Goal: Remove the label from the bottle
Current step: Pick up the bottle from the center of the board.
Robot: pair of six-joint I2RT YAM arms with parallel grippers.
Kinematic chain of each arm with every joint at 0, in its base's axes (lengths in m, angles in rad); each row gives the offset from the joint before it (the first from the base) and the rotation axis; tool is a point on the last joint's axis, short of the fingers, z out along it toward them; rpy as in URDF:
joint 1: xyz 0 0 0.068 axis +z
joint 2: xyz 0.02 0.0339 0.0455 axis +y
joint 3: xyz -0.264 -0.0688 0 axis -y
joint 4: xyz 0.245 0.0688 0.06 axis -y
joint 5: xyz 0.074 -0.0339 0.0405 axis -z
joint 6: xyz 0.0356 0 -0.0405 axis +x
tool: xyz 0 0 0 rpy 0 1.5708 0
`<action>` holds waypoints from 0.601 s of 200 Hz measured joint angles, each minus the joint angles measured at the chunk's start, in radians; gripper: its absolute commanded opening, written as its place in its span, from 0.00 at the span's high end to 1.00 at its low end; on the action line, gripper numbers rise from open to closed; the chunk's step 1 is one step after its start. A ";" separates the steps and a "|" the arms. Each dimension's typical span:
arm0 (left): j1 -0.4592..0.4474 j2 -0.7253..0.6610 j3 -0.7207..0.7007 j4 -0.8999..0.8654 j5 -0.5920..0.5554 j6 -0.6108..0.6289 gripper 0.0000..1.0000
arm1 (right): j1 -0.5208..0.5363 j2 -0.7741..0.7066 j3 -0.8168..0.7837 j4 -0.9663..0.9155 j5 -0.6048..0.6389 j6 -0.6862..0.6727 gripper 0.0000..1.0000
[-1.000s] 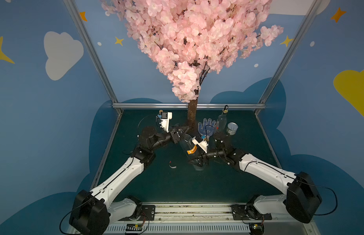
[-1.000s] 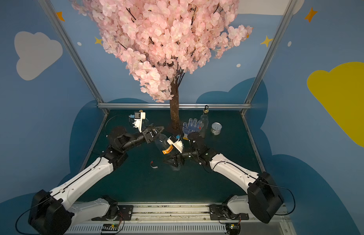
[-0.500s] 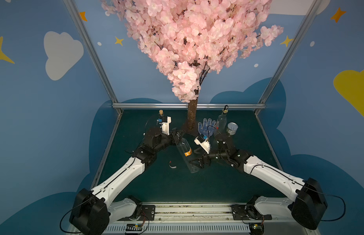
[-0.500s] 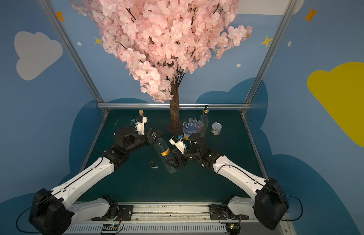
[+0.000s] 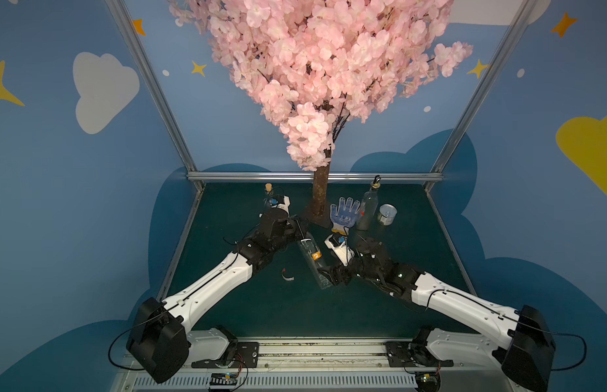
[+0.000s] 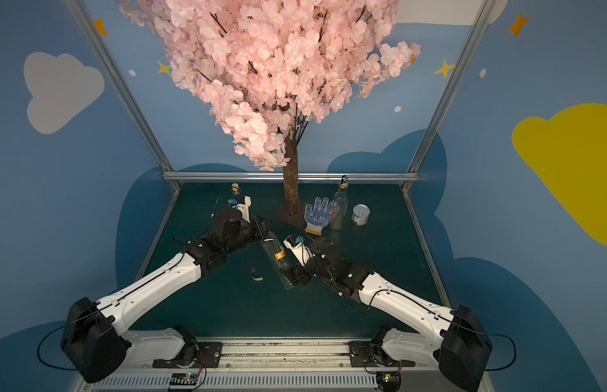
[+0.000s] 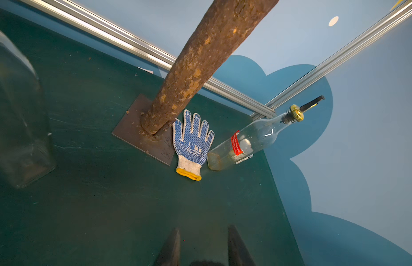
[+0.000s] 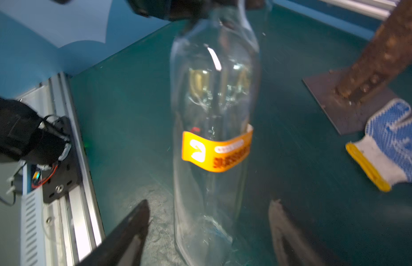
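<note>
A clear bottle [image 5: 314,268] [image 6: 282,268] [image 8: 211,92] lies low along the green table, with an orange label [image 5: 316,255] [image 6: 278,256] [image 8: 216,152] banded round its middle. My left gripper [image 5: 300,230] [image 6: 264,230] is shut on the bottle's neck. In the left wrist view the left gripper [image 7: 203,230] shows only bare table past its tips. My right gripper [image 5: 329,275] [image 6: 293,275] [image 8: 207,211] is open at the bottle's base. Its jaws stand on either side of the glass, apart from it.
A small white and red scrap [image 5: 287,275] lies left of the bottle. At the back stand a tree trunk [image 5: 320,193] on a metal plate, a blue dotted glove [image 5: 344,212], a red-labelled pourer bottle [image 5: 368,210], a tin can [image 5: 386,213] and a corked bottle [image 5: 268,193].
The bottle has come down from a raised tilt to lie along the table. The left arm has drawn back with the neck. The right gripper has slid to the base end.
</note>
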 measured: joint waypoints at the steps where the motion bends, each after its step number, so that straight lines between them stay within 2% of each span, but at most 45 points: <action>1: 0.000 0.000 0.000 0.000 -0.001 0.000 0.98 | 0.000 0.000 -0.002 0.001 0.002 -0.001 0.07; 85: 0.000 -0.007 0.000 -0.011 -0.048 -0.078 0.98 | 0.015 0.055 -0.044 0.134 0.019 0.005 0.06; 120: 0.000 -0.007 0.000 -0.006 -0.049 -0.129 0.98 | 0.047 0.096 -0.043 0.176 0.074 -0.008 0.06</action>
